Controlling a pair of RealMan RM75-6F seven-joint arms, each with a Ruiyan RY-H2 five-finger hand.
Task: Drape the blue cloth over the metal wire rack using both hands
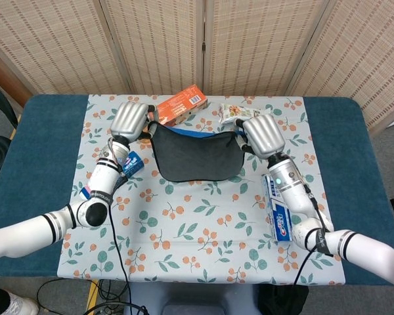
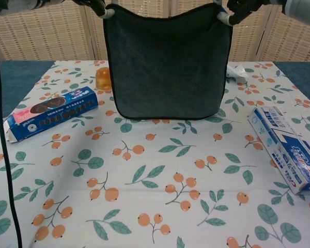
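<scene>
The blue cloth (image 1: pixel 194 154) hangs flat as a dark sheet between my two hands, its top edge showing a bright blue trim. My left hand (image 1: pixel 131 120) pinches the cloth's left top corner and my right hand (image 1: pixel 262 133) pinches the right top corner. In the chest view the cloth (image 2: pixel 168 62) is spread wide, with its lower edge hanging above the table. There, parts of both hands (image 2: pixel 95 5) and arms show at the top. The metal wire rack is not visible in either view; the cloth covers where it stood.
An orange box (image 1: pixel 178 105) and a snack packet (image 1: pixel 235 113) lie at the back. A blue cookie box (image 2: pixel 51 113) lies at the left, a toothpaste box (image 2: pixel 287 150) at the right. An orange ball (image 2: pixel 102 77) peeks out beside the cloth's left edge.
</scene>
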